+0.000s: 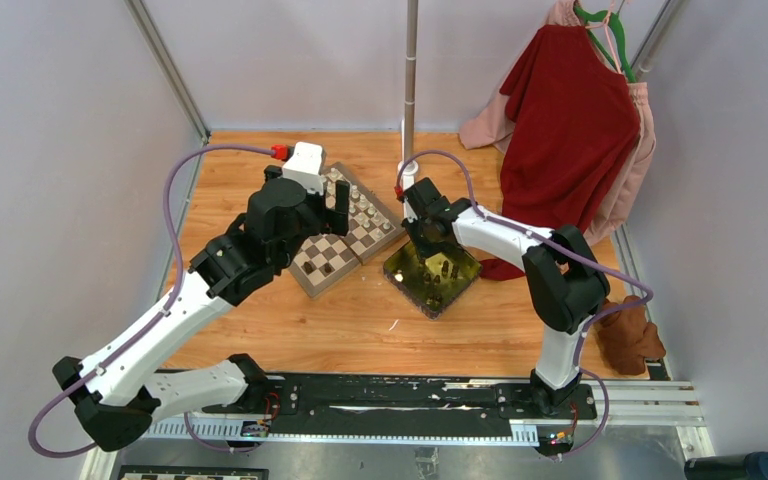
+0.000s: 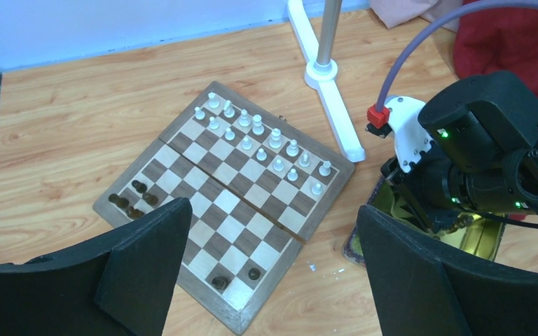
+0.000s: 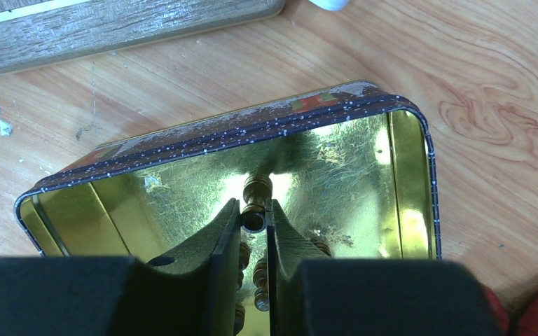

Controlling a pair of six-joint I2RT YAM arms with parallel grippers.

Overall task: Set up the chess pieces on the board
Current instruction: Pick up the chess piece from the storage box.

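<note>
Right fingers [image 3: 254, 213] first: they stand nearly together, one on each side of a dark piece [image 3: 256, 187], which looks pinched between the tips. Firm hold or bare contact? My call is a grip, though a light one. The piece's long axis runs on ahead of the tips, in line with the fingers, so they have it by one end. Whether it is clear of the floor I cannot tell.

Around it is the gold-lined tin [image 3: 406, 175], with spare dark pieces [image 3: 259, 276] lying under the fingers. The tin sits on the tabletop [image 3: 462, 84] just off the board's right corner. The board [image 3: 112, 28] shows beyond the tin's far wall, to the fingers' left. That is the direction that counts: up out of the tin, then left.

Now the left fingers [image 2: 273, 224]: spread wide, nothing in them, hanging above the board's near side. White pieces [image 2: 259, 133] fill two rows on the board's far side, and a few placed dark pieces [image 2: 129, 201] sit at its near corners. The right arm has the piece, so the carry looks like its job.
</note>
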